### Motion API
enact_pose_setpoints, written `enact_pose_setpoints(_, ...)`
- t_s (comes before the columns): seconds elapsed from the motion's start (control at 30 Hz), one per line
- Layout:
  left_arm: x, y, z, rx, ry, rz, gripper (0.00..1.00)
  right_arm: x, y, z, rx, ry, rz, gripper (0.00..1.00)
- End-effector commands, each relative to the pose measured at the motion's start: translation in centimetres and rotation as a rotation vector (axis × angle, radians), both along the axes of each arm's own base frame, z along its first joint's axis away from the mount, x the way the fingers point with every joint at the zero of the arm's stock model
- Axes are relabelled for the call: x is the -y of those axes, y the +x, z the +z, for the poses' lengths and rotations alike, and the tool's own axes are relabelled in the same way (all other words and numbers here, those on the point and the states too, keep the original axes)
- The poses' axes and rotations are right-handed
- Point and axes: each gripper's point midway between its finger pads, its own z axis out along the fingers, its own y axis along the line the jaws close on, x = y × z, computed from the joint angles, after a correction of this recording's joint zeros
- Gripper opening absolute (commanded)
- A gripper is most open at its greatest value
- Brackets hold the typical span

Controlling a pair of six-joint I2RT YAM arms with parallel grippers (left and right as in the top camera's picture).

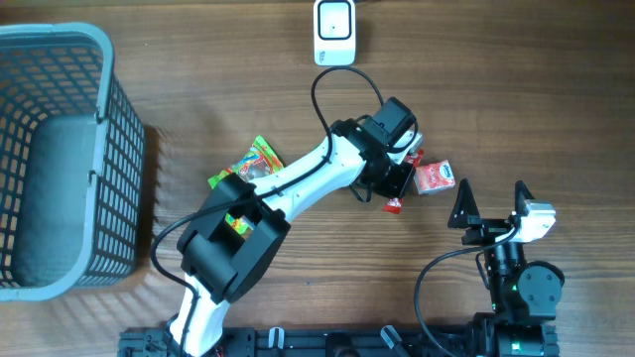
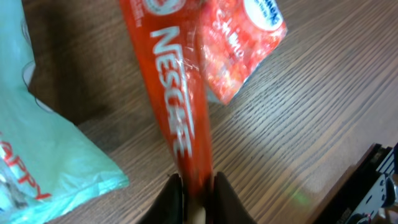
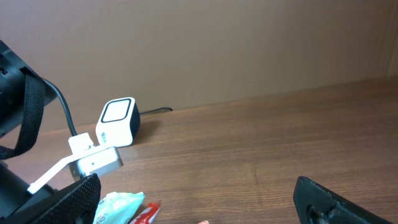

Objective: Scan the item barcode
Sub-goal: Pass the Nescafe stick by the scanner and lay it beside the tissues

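Observation:
A red Nescafé stick (image 2: 177, 106) is pinched at its lower end by my left gripper (image 2: 196, 199), whose jaws are shut on it just above the wooden table. From overhead, the left gripper (image 1: 402, 178) is at centre right, with the stick's tip (image 1: 394, 205) poking out below it. A red snack packet (image 2: 239, 43) lies beside the stick. The white barcode scanner (image 1: 335, 32) stands at the table's far edge and shows in the right wrist view as a white cube (image 3: 118, 121). My right gripper (image 1: 491, 203) rests near the front right, open and holding nothing (image 3: 193, 193).
A grey mesh basket (image 1: 104, 69) fills the left side. A colourful candy bag (image 1: 256, 164) lies partly under the left arm. A pale green packet (image 2: 43, 155) sits left of the stick. The scanner's black cable (image 1: 342, 84) runs along the table's far edge.

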Motion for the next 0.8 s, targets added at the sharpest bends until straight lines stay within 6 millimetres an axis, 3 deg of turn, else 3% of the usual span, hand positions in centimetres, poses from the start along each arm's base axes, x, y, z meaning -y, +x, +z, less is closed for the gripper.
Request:
enact_pose_setpoints(0.0, -0.1, 0.6, 0.7, 0.020, -0.005, 0.024, 0.68, 0.2, 0.0, 0.1, 0.007, 0.005, -0.013, 1.00)
enact_pose_setpoints(0.07, -0.3, 0.7, 1.3, 0.020, 0.000, 0.030, 0.96, 0.2, 0.0, 0.1, 0.007, 0.005, -0.013, 1.00)
enact_pose_setpoints(0.1, -0.4, 1.0, 1.8, 0.028, 0.005, 0.038, 1.00, 0.2, 0.0, 0.1, 0.007, 0.005, -0.013, 1.00)
enact_pose_setpoints(0.17, -1.9, 3.0, 3.4, 0.098, 0.070, 0.091, 1.00, 0.2, 0.0, 0.1, 0.007, 0.005, -0.013, 1.00)
enact_pose_setpoints(0.23, -4.2, 5.8, 6.5, 0.212, 0.146, 0.172, 1.00, 0.2, 0.0, 0.1, 0.007, 0.005, -0.013, 1.00)
enact_pose_setpoints(0.3, -5.7, 8.0, 10.5, 0.299, 0.143, 0.228, 1.00, 0.2, 0.0, 0.1, 0.007, 0.005, -0.013, 1.00)
enact_pose_setpoints(0.33, -6.4, 9.3, 13.6, 0.356, 0.111, 0.264, 1.00, 0.2, 0.0, 0.1, 0.007, 0.005, -0.013, 1.00)
enact_pose_setpoints(0.4, -7.3, 10.6, 17.6, 0.427, 0.055, 0.292, 1.00, 0.2, 0.0, 0.1, 0.007, 0.005, -0.013, 1.00)
enact_pose_setpoints(0.43, -7.9, 11.3, 20.4, 0.483, 0.018, 0.309, 1.00, 0.2, 0.0, 0.1, 0.007, 0.005, -0.013, 1.00)
enact_pose_setpoints(0.53, -12.9, 13.5, 31.4, 0.775, -0.007, 0.471, 1.00, 0.2, 0.0, 0.1, 0.007, 0.006, -0.013, 1.00)
enact_pose_setpoints(0.57, -15.9, 13.2, 38.4, 0.957, -0.024, 0.549, 1.00, 0.2, 0.0, 0.1, 0.007, 0.005, -0.013, 1.00)
enact_pose_setpoints(0.63, -20.7, 10.7, 49.3, 1.234, -0.087, 0.697, 1.00, 0.2, 0.0, 0.1, 0.007, 0.005, -0.013, 1.00)
enact_pose_setpoints(0.7, -26.1, 6.5, 58.7, 1.494, -0.143, 0.860, 1.00, 0.2, 0.0, 0.1, 0.007, 0.005, -0.013, 0.99)
enact_pose_setpoints(0.77, -29.4, 3.4, 62.9, 1.625, -0.152, 0.951, 1.00, 0.2, 0.0, 0.1, 0.007, 0.005, -0.013, 1.00)
